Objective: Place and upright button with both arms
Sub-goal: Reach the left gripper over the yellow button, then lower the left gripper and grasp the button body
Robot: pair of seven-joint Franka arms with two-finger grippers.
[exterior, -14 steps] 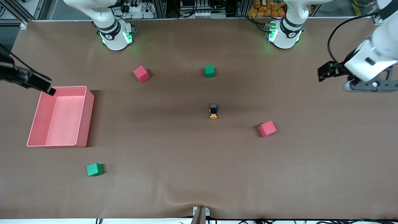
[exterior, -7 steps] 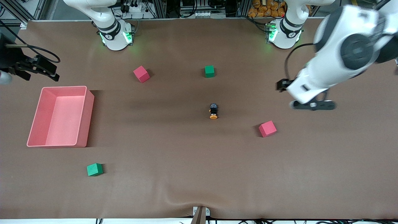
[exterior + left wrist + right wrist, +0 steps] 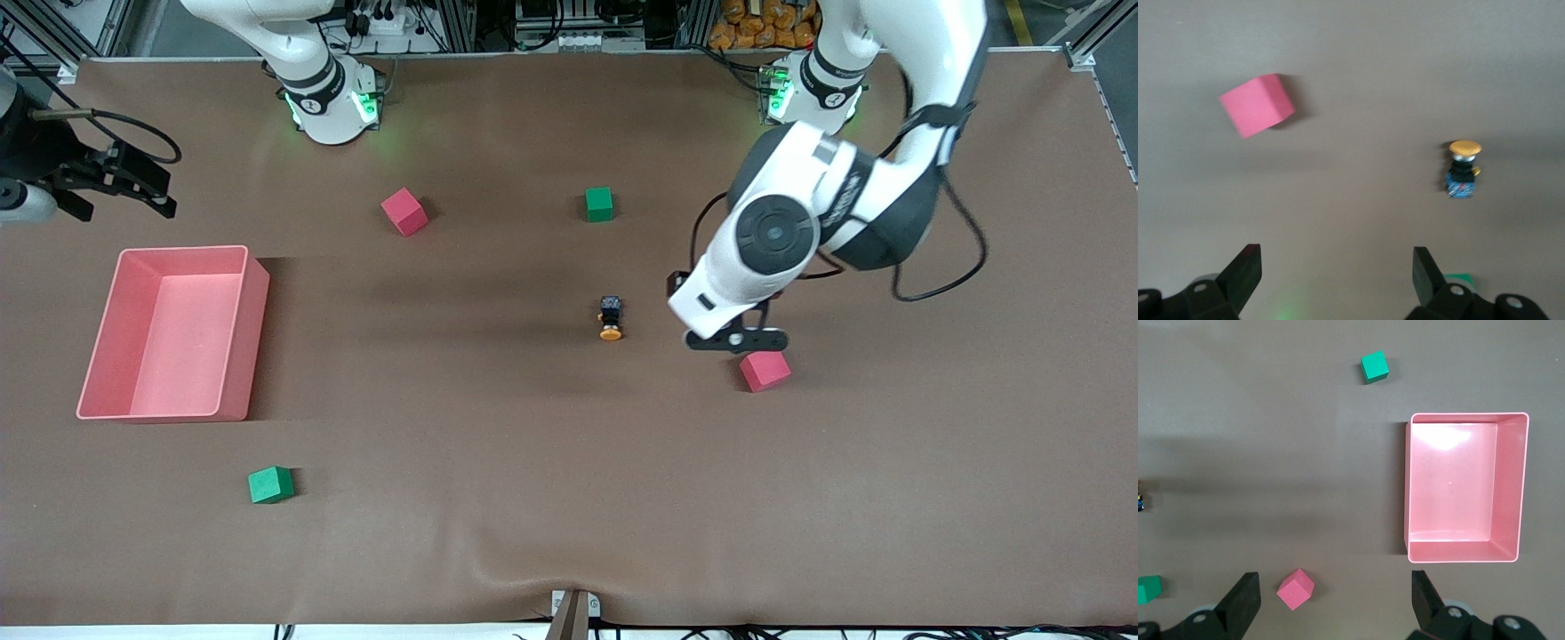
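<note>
left wrist view showed the left gripper [image 3: 1331,283] with fingers spread wide, holding nothing, over the table [image 3: 498,462] between the button [image 3: 1462,169] and a red cube [image 3: 1257,105]. the button lay on its side mid-table. the right gripper [image 3: 1331,603], fingers equally spread and empty, hung near the pink bin [image 3: 1465,487].

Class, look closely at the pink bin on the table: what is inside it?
Nothing shows inside the pink bin: the right wrist view looks straight down onto its bare pink floor. No part of the inside is covered. The button lies on its side on the table, outside the bin.
</note>
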